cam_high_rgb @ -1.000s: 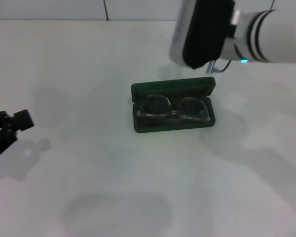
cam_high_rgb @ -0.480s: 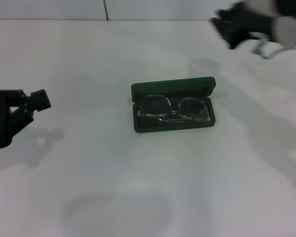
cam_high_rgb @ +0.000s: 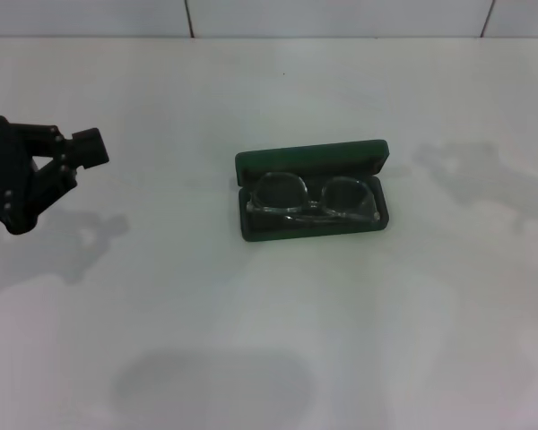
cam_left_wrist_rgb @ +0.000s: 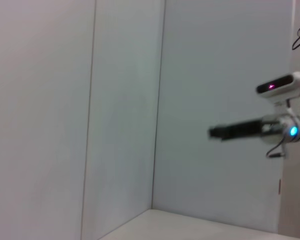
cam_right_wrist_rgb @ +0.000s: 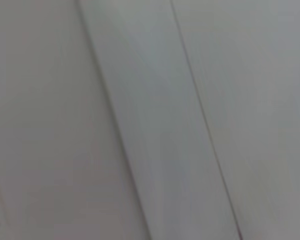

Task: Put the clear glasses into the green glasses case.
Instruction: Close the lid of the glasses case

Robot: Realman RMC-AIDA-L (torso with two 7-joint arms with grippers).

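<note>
White table (cam_high_rgb: 278,340) fills the head view, bare all round the action. Dead centre sits the green glasses case (cam_high_rgb: 311,189), lid up along its far edge, its long axis running left to right across the robot's front. Inside it, the clear glasses (cam_high_rgb: 316,197) lie lenses up, along the same axis and within the walls, so by the look of it the placing is done and only the lid is left, if that is wanted.

Over on the left, the left gripper (cam_high_rgb: 72,157) hovers above the table, well apart from the case, which lies to its right. Its dark fingers (cam_high_rgb: 88,148) point towards the case; whether they are parted or closed, I cannot tell, though nothing is in them. The right gripper (cam_left_wrist_rgb: 224,132) shows only in the left wrist view, raised against the wall; open or closed, no telling there either.

Nothing stands between the left gripper and the case.
</note>
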